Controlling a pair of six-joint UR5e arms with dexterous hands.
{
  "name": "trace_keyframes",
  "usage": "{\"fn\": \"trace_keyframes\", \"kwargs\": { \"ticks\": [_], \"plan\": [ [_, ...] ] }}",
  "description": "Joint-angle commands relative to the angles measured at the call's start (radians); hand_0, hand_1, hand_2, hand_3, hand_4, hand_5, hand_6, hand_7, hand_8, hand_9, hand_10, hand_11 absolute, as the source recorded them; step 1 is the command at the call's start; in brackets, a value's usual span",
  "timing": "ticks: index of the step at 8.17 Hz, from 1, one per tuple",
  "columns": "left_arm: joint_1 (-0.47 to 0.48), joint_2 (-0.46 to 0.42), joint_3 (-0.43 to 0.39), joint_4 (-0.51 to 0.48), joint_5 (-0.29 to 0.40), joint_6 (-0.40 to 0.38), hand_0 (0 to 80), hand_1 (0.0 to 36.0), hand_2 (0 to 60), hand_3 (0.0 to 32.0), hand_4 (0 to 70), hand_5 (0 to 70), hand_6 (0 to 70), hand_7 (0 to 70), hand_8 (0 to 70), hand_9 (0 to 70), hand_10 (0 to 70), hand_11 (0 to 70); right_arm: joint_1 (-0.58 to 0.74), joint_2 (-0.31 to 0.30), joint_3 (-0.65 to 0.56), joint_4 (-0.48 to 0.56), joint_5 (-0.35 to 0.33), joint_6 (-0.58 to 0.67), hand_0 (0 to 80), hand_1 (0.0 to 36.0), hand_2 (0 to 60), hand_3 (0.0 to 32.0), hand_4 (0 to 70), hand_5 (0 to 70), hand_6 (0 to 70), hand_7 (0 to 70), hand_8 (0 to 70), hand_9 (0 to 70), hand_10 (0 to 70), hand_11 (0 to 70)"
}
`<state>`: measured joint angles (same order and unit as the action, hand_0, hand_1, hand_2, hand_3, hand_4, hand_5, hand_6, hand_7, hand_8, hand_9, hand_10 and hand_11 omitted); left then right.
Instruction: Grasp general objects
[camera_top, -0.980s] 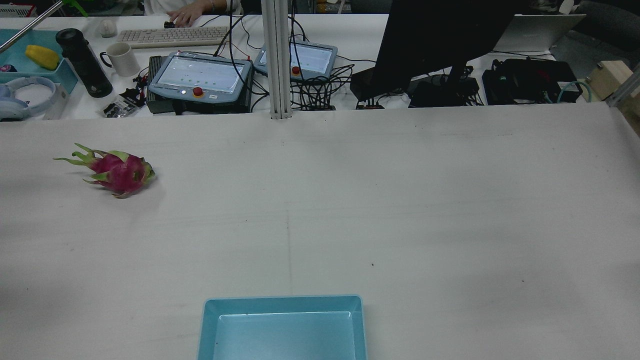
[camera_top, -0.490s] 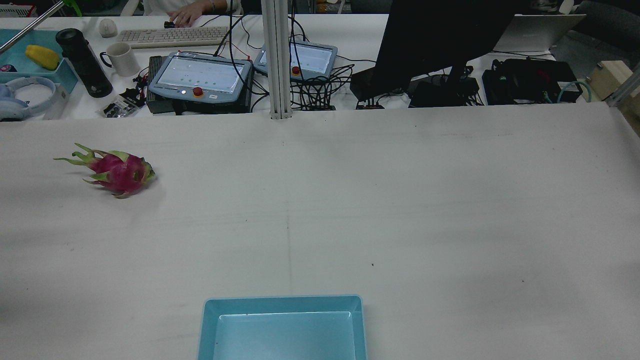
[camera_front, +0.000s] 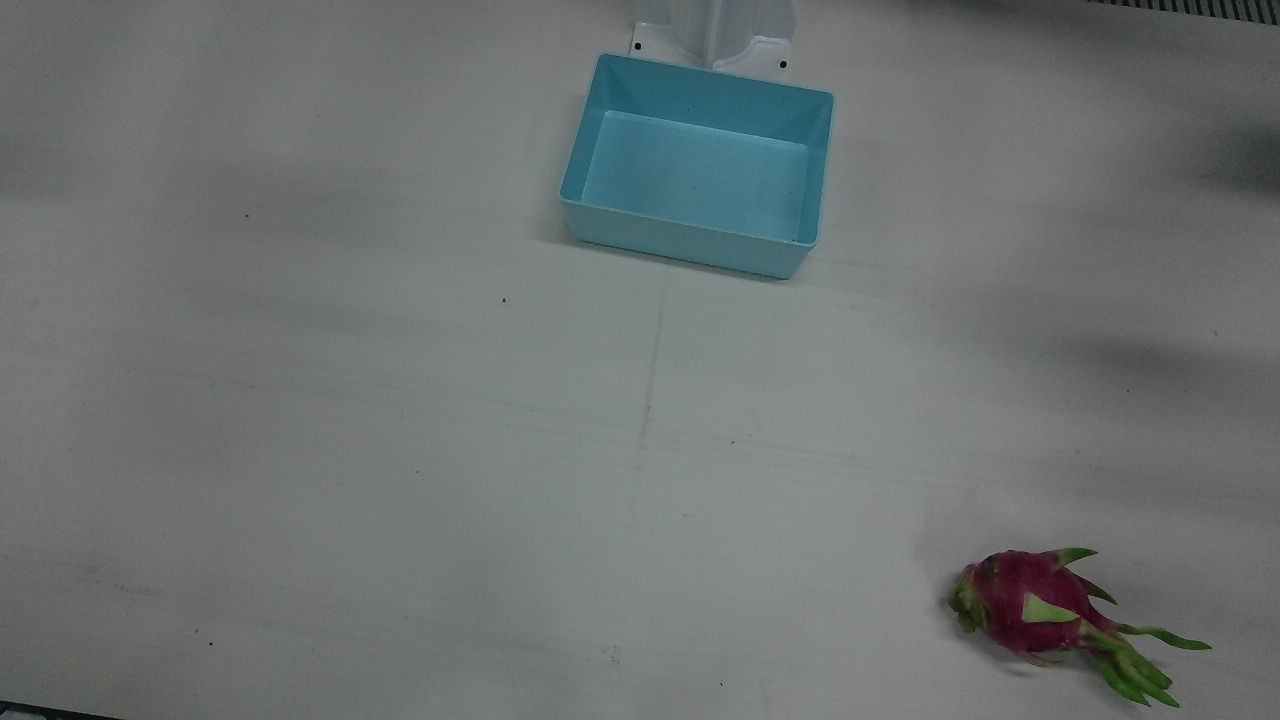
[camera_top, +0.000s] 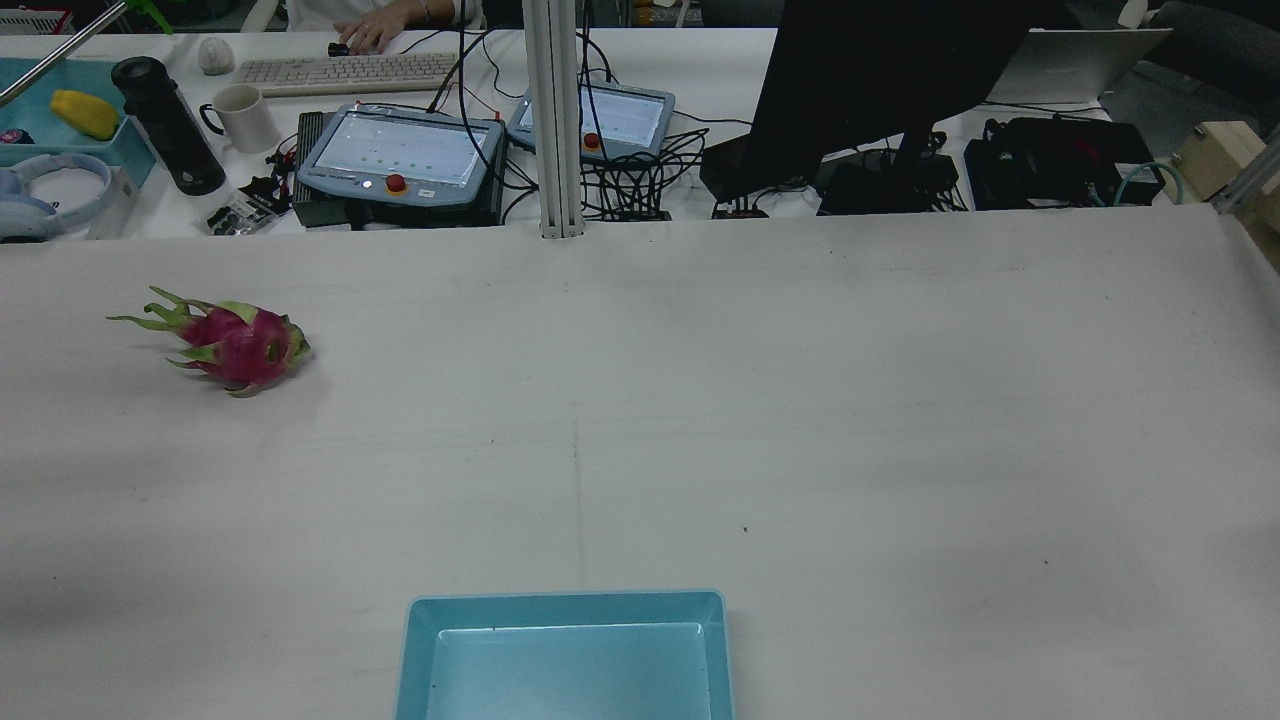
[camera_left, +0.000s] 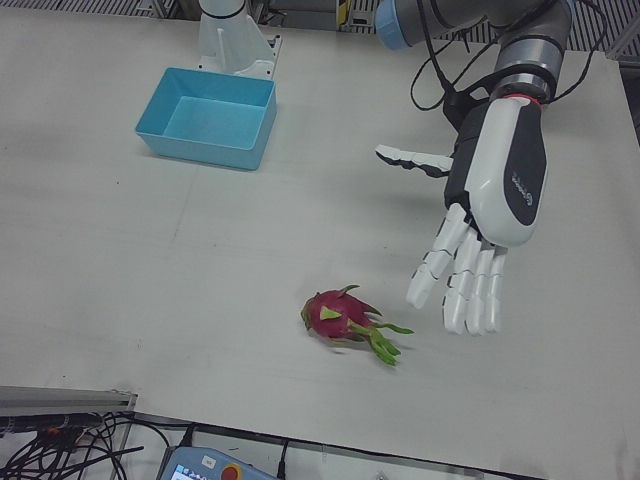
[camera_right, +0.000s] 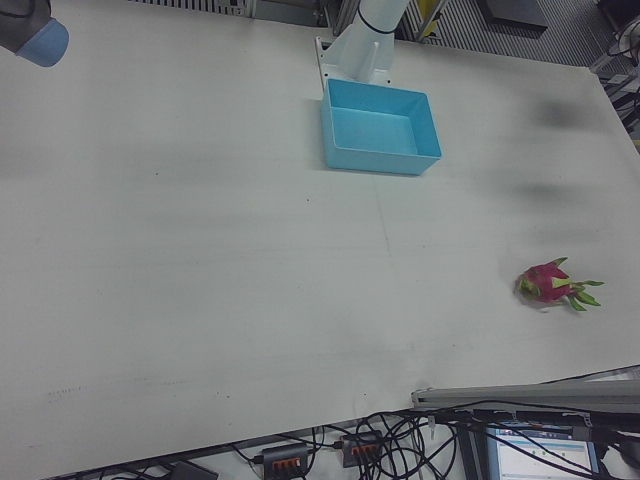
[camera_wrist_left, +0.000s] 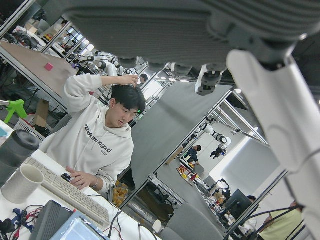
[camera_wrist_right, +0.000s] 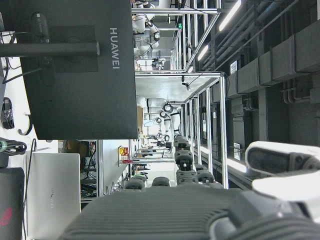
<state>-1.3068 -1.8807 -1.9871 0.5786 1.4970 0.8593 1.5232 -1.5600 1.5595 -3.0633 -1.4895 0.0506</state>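
Left-front view: open-fingered left hand (camera_left: 478, 262) above table, near dragon fruit (camera_left: 336, 316).

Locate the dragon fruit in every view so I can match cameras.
Front view: dragon fruit, bottom right.
Rear view: far left.
Left-front view: lower centre.
Right-front view: right edge.
Left and right hand views: not in it.
Shared landmark: blue tray.

front view pretty much straight down on the bench (camera_front: 300, 450), rear view high, facing the operators' desk, two corner views angled from opposite, all sharing the blue bin (camera_top: 565, 606), hand cams staring off into the room
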Motion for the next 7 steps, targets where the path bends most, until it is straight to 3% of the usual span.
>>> {"fn": "trace_keyframes", "kwargs": {
  "ticks": [1, 3, 5, 7],
  "plan": [
    [0.009, -0.156, 0.011, 0.182, 0.019, 0.254, 50.4, 16.7, 4.0, 0.0, 1.5, 3.9, 0.0, 3.4, 0.0, 0.0, 0.0, 0.0, 0.000, 0.000, -0.001, 0.000, 0.000, 0.000, 0.0, 0.0, 0.0, 0.0, 0.0, 0.0, 0.0, 0.0, 0.0, 0.0, 0.0, 0.0],
    [0.015, -0.155, 0.063, 0.205, 0.019, 0.361, 50.5, 17.3, 4.1, 2.4, 0.0, 0.0, 0.0, 3.1, 0.0, 0.0, 0.0, 0.0, 0.000, 0.000, -0.001, 0.000, 0.000, 0.000, 0.0, 0.0, 0.0, 0.0, 0.0, 0.0, 0.0, 0.0, 0.0, 0.0, 0.0, 0.0],
    [0.165, -0.178, 0.082, 0.282, 0.008, 0.406, 50.7, 18.7, 6.4, 5.2, 0.0, 0.0, 0.0, 2.1, 0.0, 0.0, 0.0, 0.0, 0.000, 0.000, -0.001, 0.000, 0.000, 0.000, 0.0, 0.0, 0.0, 0.0, 0.0, 0.0, 0.0, 0.0, 0.0, 0.0, 0.0, 0.0],
    [0.207, -0.198, 0.105, 0.320, -0.052, 0.481, 50.3, 19.0, 7.9, 4.0, 0.0, 0.0, 0.0, 2.1, 0.0, 0.0, 0.0, 0.0, 0.000, 0.000, -0.001, 0.000, 0.000, 0.000, 0.0, 0.0, 0.0, 0.0, 0.0, 0.0, 0.0, 0.0, 0.0, 0.0, 0.0, 0.0]
  ]
}}
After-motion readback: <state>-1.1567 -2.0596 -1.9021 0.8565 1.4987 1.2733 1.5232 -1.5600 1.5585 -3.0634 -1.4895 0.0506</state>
